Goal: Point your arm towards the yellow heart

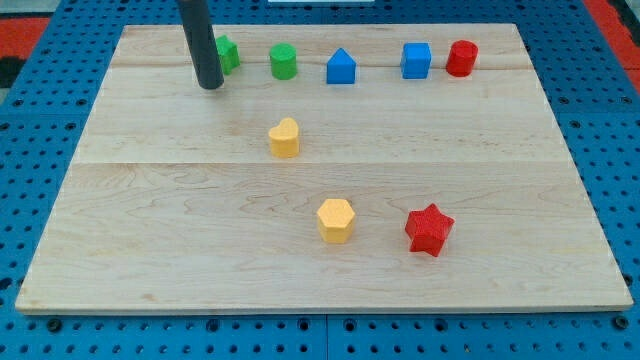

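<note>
Yellow heart (284, 137) sits mid-board. My tip (210, 86) stands up-left of it, apart, beside a green block (227, 53). No jaws exist on this rod.

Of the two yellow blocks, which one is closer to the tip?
The yellow heart, the upper one. It lies below and right of my tip, while the yellow hexagon sits farther down, beside the red star.

The board (150, 200) is pale wood with a fine grain. Two blocks are green (228, 54) (283, 61), two blue (341, 67) (416, 60), two red (461, 58) (429, 229) and two yellow (285, 138) (336, 220). The rod is dark grey, and so is its tip (210, 84).
</note>
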